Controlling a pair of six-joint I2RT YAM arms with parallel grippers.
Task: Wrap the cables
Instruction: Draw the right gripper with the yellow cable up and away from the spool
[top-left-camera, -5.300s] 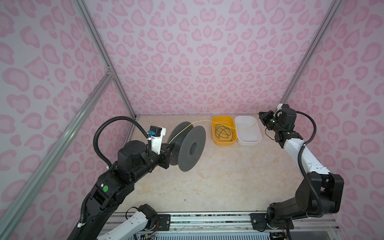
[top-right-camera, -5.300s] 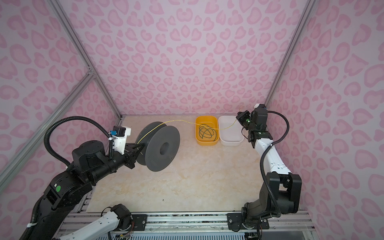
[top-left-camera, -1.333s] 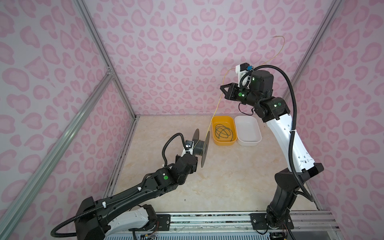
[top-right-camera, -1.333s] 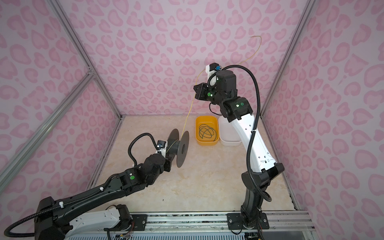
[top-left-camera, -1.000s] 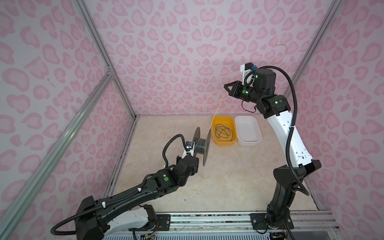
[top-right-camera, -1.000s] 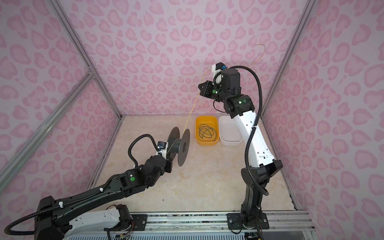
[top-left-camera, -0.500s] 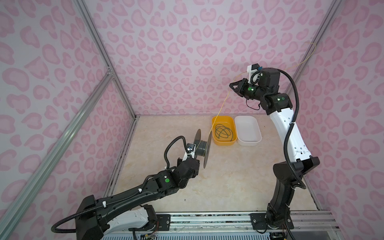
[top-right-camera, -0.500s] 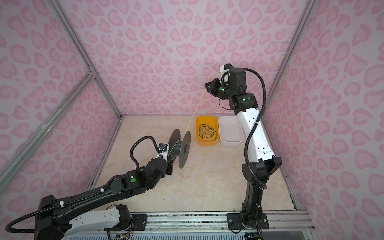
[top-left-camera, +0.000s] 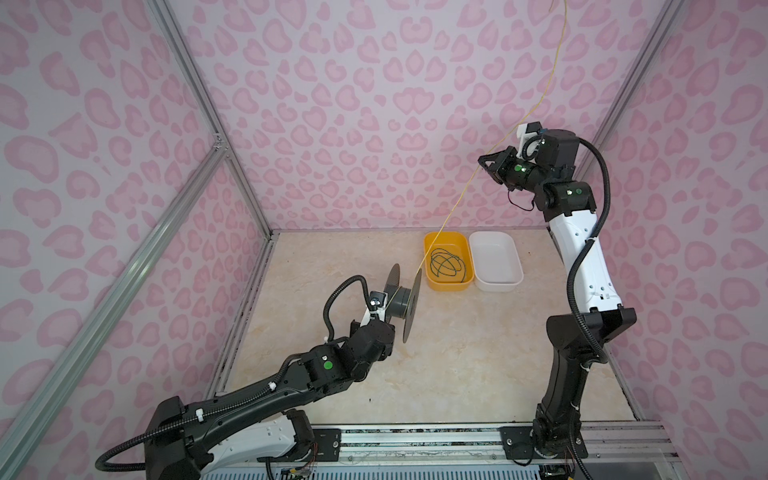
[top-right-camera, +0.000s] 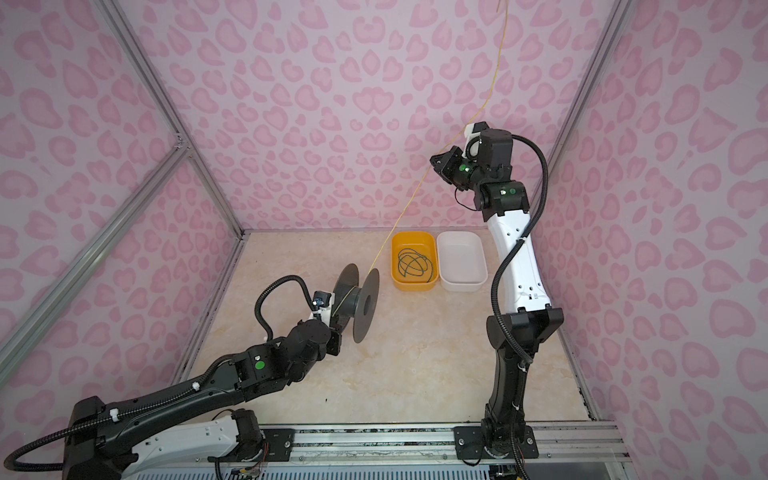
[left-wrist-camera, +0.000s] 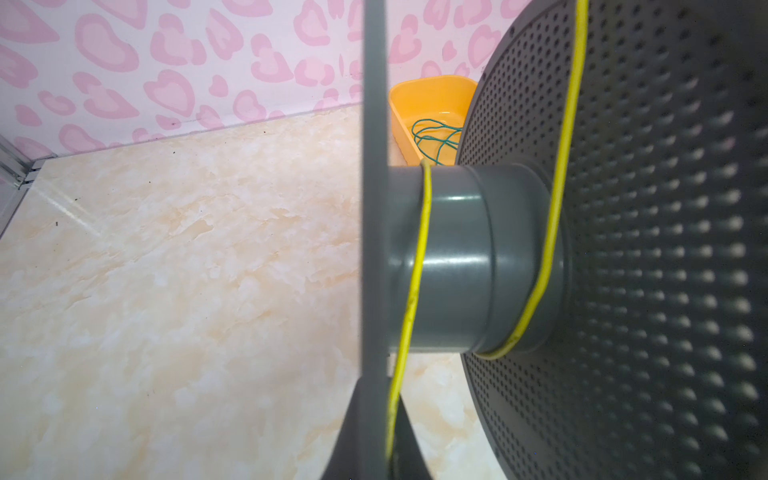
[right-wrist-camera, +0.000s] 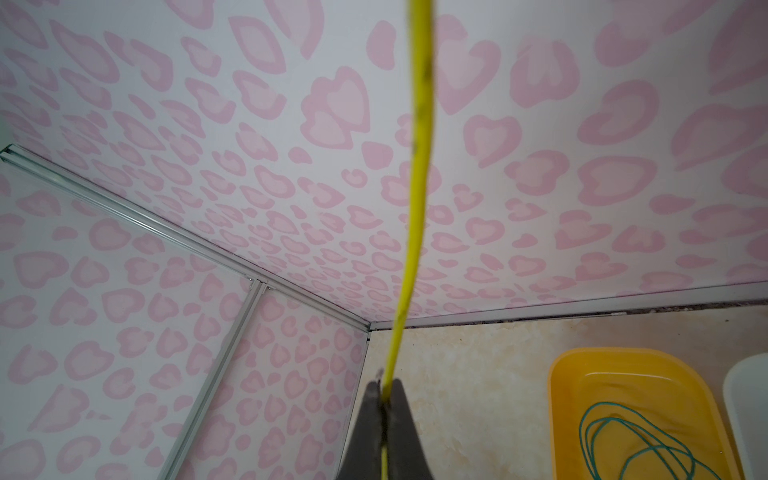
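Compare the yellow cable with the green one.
The yellow cable is stretched out through the air; the green cable lies in loose loops. The yellow cable is pinched in the shut right gripper and winds round the grey spool; the green cable rests untouched in the orange bin. Both are thin, flexible wires.

Cable coil (top-left-camera: 448, 262) in tub (top-left-camera: 444, 236), beyond spool (top-left-camera: 412, 305)

The tabletop (top-left-camera: 457, 365), a pale marbled slab, carried two tubs standing just beside each other near the back wall. The yellow tub (top-left-camera: 449, 286) stood close ahead of the left pincer (top-left-camera: 386, 305). The white tub (top-left-camera: 498, 286) stood beyond it, well below the raised right pincer (top-left-camera: 485, 163). One dark speck (top-left-camera: 370, 400) lay behind the left pincer.
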